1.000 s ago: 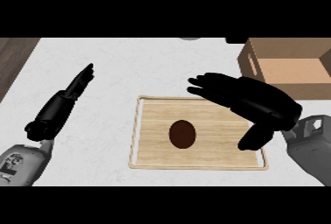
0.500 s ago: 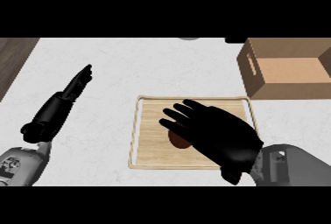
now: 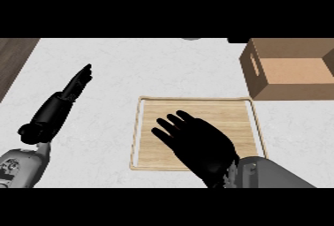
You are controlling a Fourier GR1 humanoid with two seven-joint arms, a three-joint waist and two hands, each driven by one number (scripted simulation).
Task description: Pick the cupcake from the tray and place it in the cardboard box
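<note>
Hovering my right hand (image 3: 199, 148) over the tray (image 3: 241, 108), fingers spread flat, I couldn't see the cupcake at all; half a second before it peeked out, then the palm covered it. Cardboard box (image 3: 290, 70) sat behind-right; left hand (image 3: 77, 84) hovered straight above the bench (image 3: 117, 62).

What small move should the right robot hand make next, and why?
Probably lower and curl its fingers. The right robot hand is spread open above the tray, hiding the cupcake, so nothing is gripped yet. The cardboard box waits open to the upper right.
</note>
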